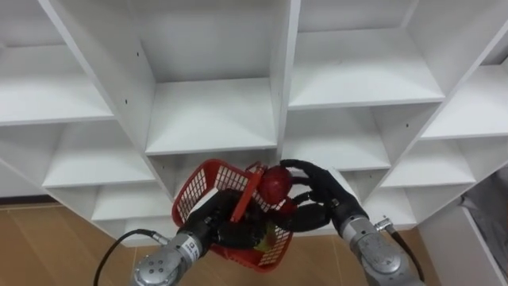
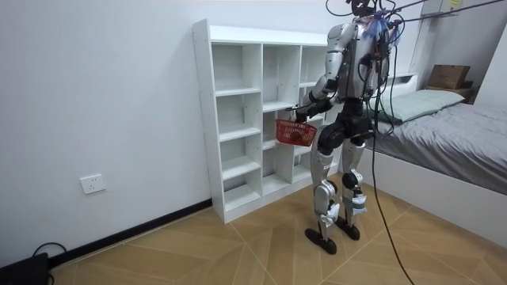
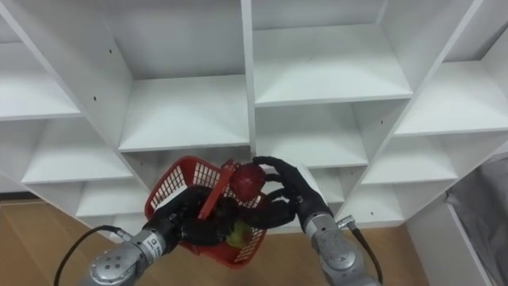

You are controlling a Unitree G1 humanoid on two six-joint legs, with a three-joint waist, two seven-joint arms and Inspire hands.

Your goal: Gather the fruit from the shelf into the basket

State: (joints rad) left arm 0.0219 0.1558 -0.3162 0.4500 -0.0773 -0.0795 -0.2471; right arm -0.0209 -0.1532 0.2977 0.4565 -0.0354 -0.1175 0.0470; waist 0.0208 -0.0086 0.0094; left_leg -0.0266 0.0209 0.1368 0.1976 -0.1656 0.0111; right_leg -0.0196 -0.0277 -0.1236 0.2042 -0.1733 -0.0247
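1. White-boarded closet of open compartments, set against a pale wall; wooden herringbone floor beneath, with a wall socket low on the room view's left.
2. Grey-covered bed on the room view's right, a pillow at its head and a brown box on the ledge behind.
3. Robot upright on both feet, close in front of the closet's middle columns and facing them.
4. Left robot hand curled round the handle of a red plastic basket, carried at about hip height before the shelves; handle slanting across the opening.
5. Right robot hand half open, letting go of a red apple over the basket's far right rim.
6. Yellow-green fruit low in the basket, largely hidden behind dark fingers; kind unclear.
7. Exact purchase of the left fingers on the handle hard to make out; closet's lowest compartments partly covered by the arms and basket in the eye views.
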